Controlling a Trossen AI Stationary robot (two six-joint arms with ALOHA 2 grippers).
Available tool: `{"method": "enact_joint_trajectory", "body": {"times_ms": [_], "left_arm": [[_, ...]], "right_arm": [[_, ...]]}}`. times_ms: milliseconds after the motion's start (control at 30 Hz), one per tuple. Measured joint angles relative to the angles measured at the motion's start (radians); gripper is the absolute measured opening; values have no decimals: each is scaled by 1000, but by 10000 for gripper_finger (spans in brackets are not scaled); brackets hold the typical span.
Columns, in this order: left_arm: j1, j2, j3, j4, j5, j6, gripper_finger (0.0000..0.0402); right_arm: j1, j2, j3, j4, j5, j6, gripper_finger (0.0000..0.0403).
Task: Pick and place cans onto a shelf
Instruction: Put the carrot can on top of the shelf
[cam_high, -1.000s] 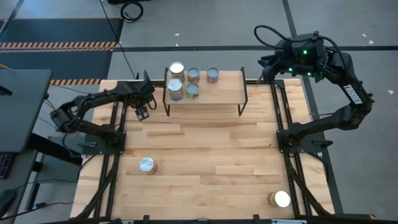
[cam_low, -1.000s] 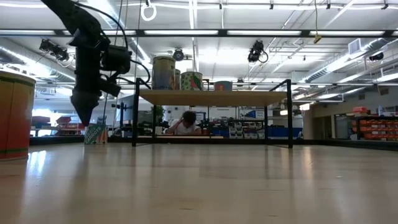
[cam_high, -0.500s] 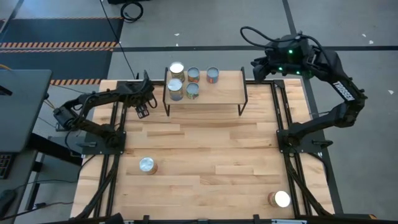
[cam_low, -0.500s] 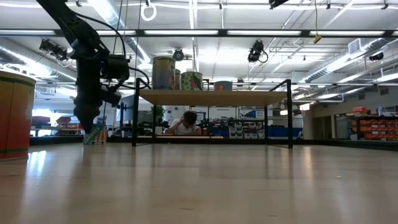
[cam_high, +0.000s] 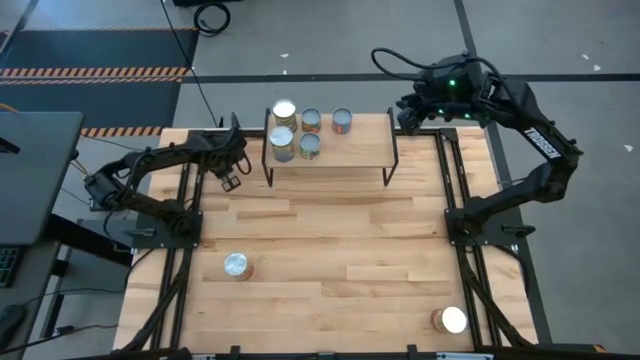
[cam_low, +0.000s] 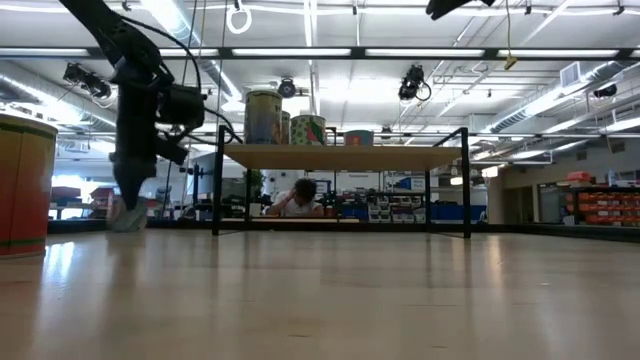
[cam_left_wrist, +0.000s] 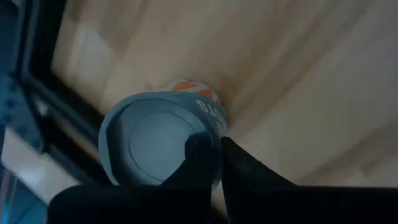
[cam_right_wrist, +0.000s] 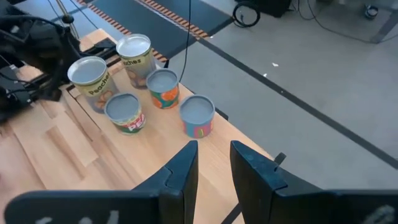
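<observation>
Since the earlier frame, the right gripper (cam_high: 405, 112) has swung closer to the shelf (cam_high: 360, 150) at its back-right corner, fingers apart, holding nothing. Left gripper (cam_high: 230, 183) hovers low beside the shelf's left end over a can (cam_left_wrist: 158, 146) (whether it grips cannot be told). Five cans (cam_high: 283, 145) occupy the shelf's left half; two more (cam_high: 237, 266) sit on the table (cam_high: 330, 240).

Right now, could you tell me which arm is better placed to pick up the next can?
Left. Its end effector is low beside the shelf, directly over a can on the table. The right end effector is raised past the shelf's far right corner, over no loose can.
</observation>
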Motion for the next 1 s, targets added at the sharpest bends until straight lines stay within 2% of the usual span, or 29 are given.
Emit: {"method": "enact_joint_trajectory", "body": {"times_ms": [100,300,400,567,700,800,867,1000], "left_arm": [[-25,-49,53,-76,1,-26,17],[-142,-141,146,-299,115,-183,15],[-269,-178,187,-417,157,-282,15],[-569,-199,257,-473,193,-469,15],[-797,-166,284,-370,179,-558,15],[-921,-103,296,-224,99,-577,15],[-969,-41,304,-123,52,-537,18],[-1006,115,356,55,31,-451,20]], "right_arm": [[-11,-1,0,0,0,-22,100],[-37,4,0,2,1,-72,100],[-38,4,0,7,1,-104,100],[-38,4,0,7,-8,-165,100],[-38,4,0,7,-61,-230,100],[-35,4,0,7,-124,-299,100],[-35,4,0,7,-183,-351,100],[-34,4,0,1,-285,-419,100]]}}
